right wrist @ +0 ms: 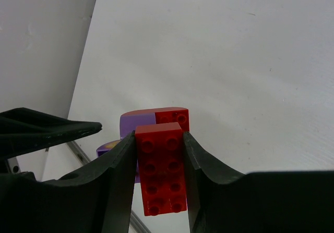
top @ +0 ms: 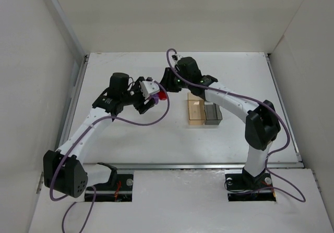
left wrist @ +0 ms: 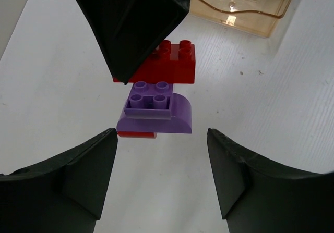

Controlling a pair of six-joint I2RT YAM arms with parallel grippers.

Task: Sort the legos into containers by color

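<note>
1. Right gripper point(right wrist: 159, 139): the fingers are clamped on the long sides of a red brick point(right wrist: 159, 181), studs facing the wrist camera. The hold looks firm.
2. Left gripper point(left wrist: 162, 136): the fingers point(left wrist: 78, 175) stand apart, one on each side of a purple brick point(left wrist: 156, 113) with a curved end. Neither pad touches it, so nothing is held.
3. The purple brick sits against the red brick, and a second red piece point(left wrist: 136, 134) shows under its near edge. I judge the three are stuck together as one clump.
4. The clump lies between the two grippers, well left of the amber container point(top: 196, 110) and grey container point(top: 212, 113). These stand side by side on the table point(top: 130, 139).
5. Step in hand, as I read it: splitting the clump so that each colour can be binned. Next, the left fingers need to close squarely on the purple brick's flanks, then pull or twist against the right hold. The curved end may slip.
6. Views:
   - The left wrist alone shows the purple studs.
   - The right wrist alone shows the clamp on the red brick.
   - Only the top view shows both containers.
   - The top view tells me that the clump is off the table.
</note>
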